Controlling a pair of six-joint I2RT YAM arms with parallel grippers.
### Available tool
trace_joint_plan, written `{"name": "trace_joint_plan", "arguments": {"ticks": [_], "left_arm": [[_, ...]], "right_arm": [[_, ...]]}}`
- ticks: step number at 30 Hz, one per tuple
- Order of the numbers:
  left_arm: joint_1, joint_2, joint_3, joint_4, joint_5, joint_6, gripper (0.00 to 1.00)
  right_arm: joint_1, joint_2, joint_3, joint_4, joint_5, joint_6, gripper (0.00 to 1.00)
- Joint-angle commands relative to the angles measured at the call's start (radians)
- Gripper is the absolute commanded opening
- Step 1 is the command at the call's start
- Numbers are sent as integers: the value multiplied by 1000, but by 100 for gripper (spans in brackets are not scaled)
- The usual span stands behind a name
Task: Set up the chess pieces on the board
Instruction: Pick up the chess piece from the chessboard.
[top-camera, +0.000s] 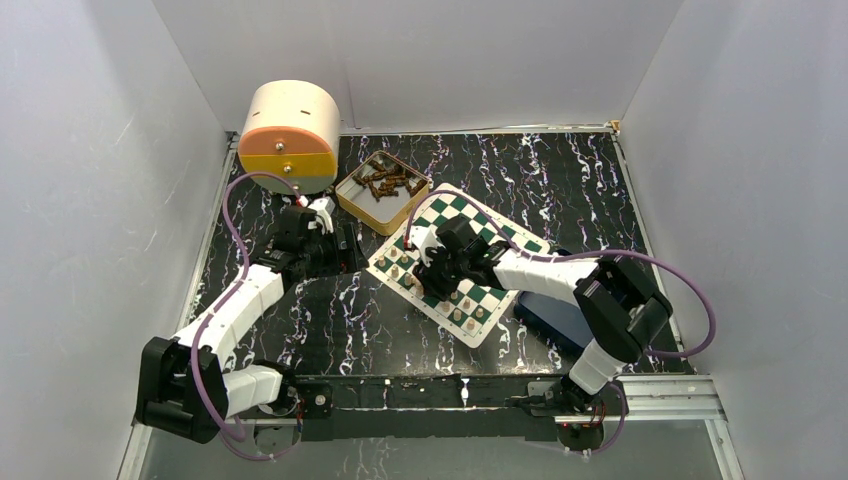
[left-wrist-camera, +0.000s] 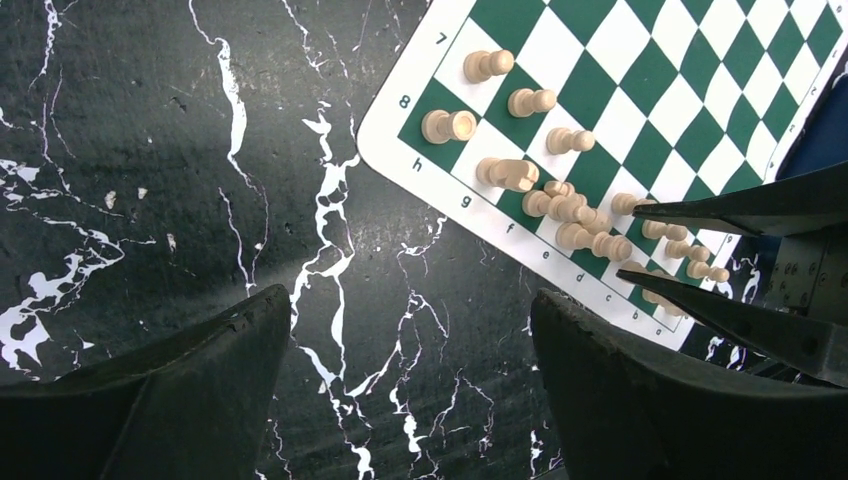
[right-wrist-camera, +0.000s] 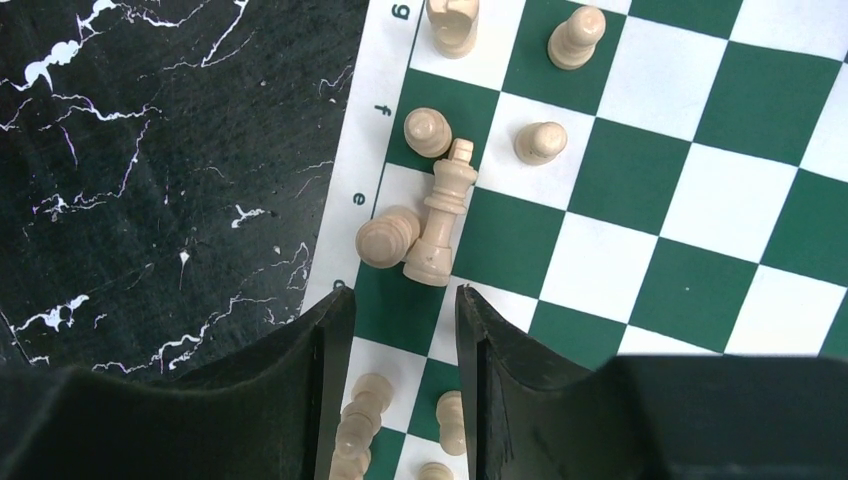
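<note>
The light wooden chess pieces (left-wrist-camera: 450, 126) stand in two rows along the near-left edge of the board (top-camera: 450, 210). One of them, a king (right-wrist-camera: 440, 215), lies toppled on its side by the border letter e and leans against a standing neighbour. The green and white board lies turned on the diagonal, at the middle of the worktop (top-camera: 330, 320) and a little toward its right edge.

The right gripper (right-wrist-camera: 403, 300) hangs over those rows just beside the fallen king. Its jaws stand a narrow way apart with board squares and a few standing pieces showing in the gap. The left gripper (left-wrist-camera: 412, 310) hovers over bare marbled worktop to the left of the board, jaws spread wide and empty.

A dark blue tray (top-camera: 550, 318) sits by the board's near right corner, under the right arm. A shallow tin (top-camera: 358, 210) of dark brown pieces (top-camera: 385, 182) lies beyond the board's far-left corner. Past it, a round cream and yellow drum (top-camera: 290, 135) stands in the far left corner.
</note>
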Motion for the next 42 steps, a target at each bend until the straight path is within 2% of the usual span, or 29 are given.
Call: {"name": "trace_joint_plan", "arguments": {"ticks": [1,42], "left_arm": [[5,-36,-26,18,-21,19,86],[7,-42,-33,37,-19,20,86]], "right_arm": [[5,10,37,68,-13,-7,51],[18,79,45,83,70,13,46]]}}
